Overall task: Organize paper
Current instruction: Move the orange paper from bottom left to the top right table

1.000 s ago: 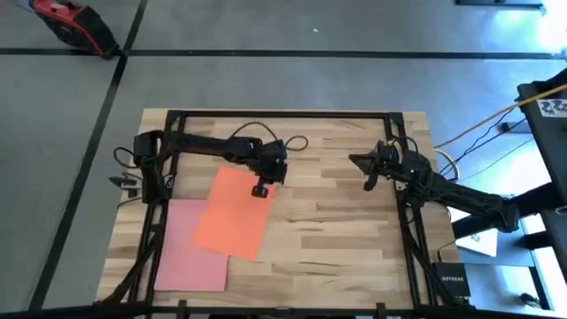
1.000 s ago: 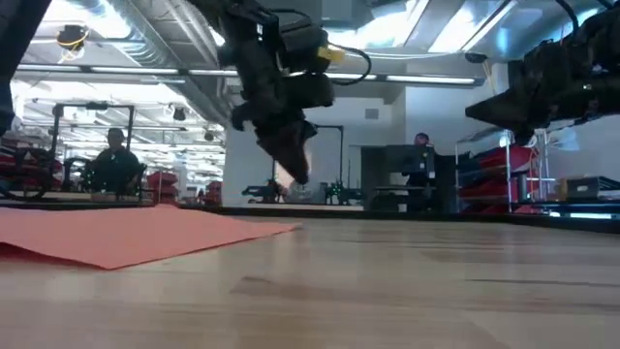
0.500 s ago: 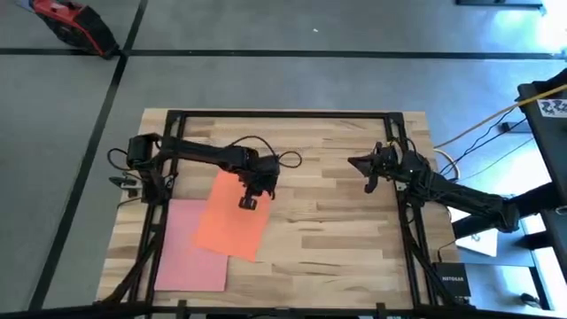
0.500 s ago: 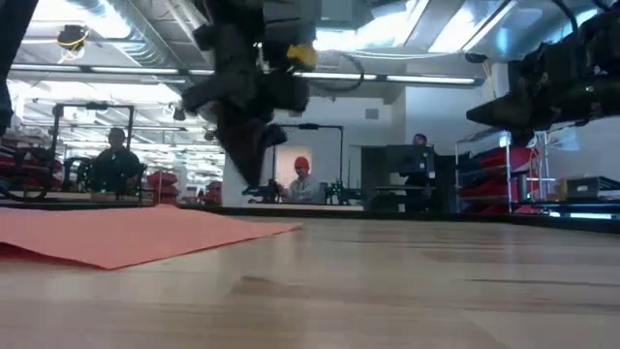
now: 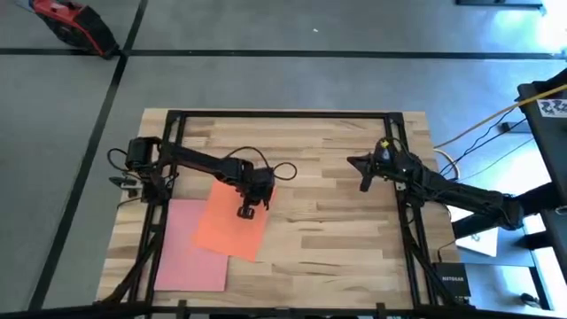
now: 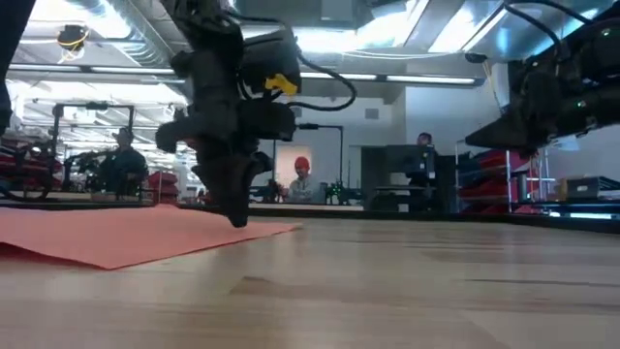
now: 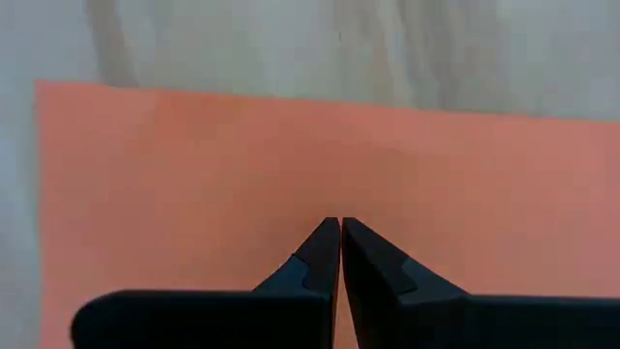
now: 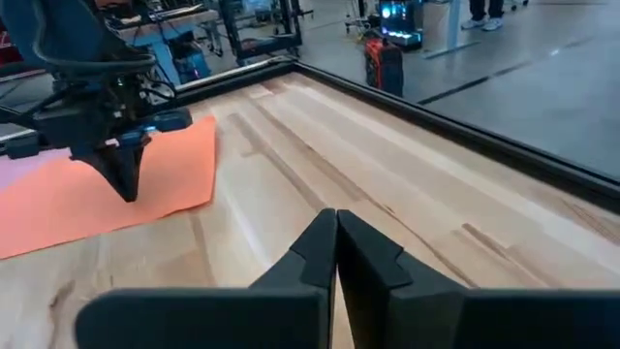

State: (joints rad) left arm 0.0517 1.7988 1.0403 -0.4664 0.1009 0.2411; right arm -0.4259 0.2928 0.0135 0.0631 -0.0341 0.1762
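Left gripper: your left gripper [image 5: 245,211] hangs over the orange sheet [image 5: 232,217], near that sheet's edge toward the table's middle. Its fingers [image 7: 329,254] are pressed together with nothing between them, tips pointing straight down at the paper.

Contact: from the low view the tips look right at the sheet or a hair above it; you cannot tell from here whether they touch.

Paper: the orange sheet lies skewed on the wooden tabletop [image 5: 337,221], overlapping the upper corner of a pink sheet [image 5: 186,252] that sits square near the table's left front. Orange rests on top of pink.

Step in hand: this looks like a press-and-slide to bring the orange sheet into line with the pink one.

How to do it well: press down lightly, just enough to get grip, since thin paper buckles under a hard push. Drag slowly toward the pink sheet and turn the sheet as you go, so its edges come parallel. Watch the far corner in the left wrist view for wrinkling.

Risk: the pink sheet underneath may get carried along.

Right gripper: your right gripper [image 5: 363,177] waits above bare wood at the table's right, fingers together and empty, well apart from the paper.
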